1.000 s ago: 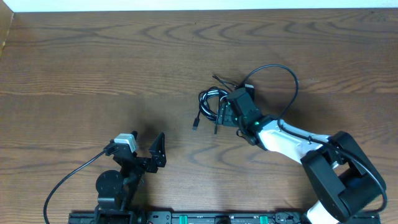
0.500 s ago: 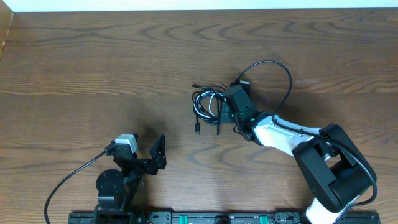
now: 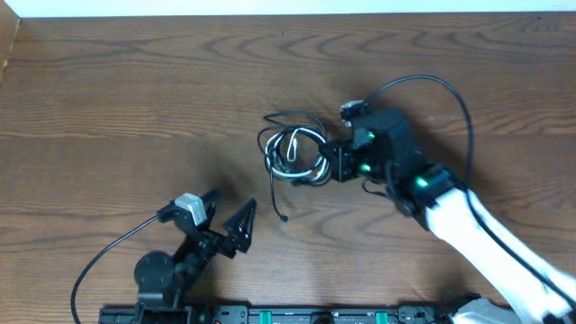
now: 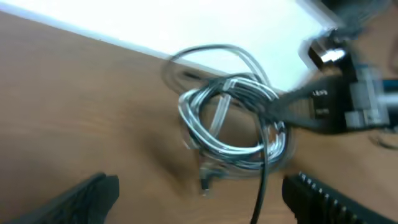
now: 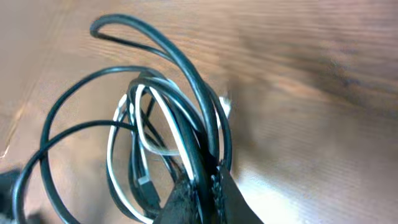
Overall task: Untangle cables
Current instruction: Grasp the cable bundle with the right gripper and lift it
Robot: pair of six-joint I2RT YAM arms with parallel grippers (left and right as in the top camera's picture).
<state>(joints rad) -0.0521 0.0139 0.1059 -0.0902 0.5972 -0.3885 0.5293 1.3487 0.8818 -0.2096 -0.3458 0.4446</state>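
**Robot test bench, lab or research workshop**

Place: a robot station of the kind kept in a lab. The room beyond the bench is out of frame.

Surface: one wood-grain table (image 3: 135, 99), brown laminate. A white strip (image 3: 270, 7) runs along its far edge; wall or board, cannot tell which.

Fixtures: a black rail (image 3: 315, 316) with green-marked fittings lies along the near edge. The left arm (image 3: 155, 273) and right arm (image 3: 477, 234) rise beside it. The right arm is cased in white, with green status lights (image 3: 367, 138).

Wiring: an exposed thick black lead (image 3: 432, 78) arches over the right arm, and a like one trails from the left.

Work item: a knot of cables (image 3: 292, 155) at mid-table.
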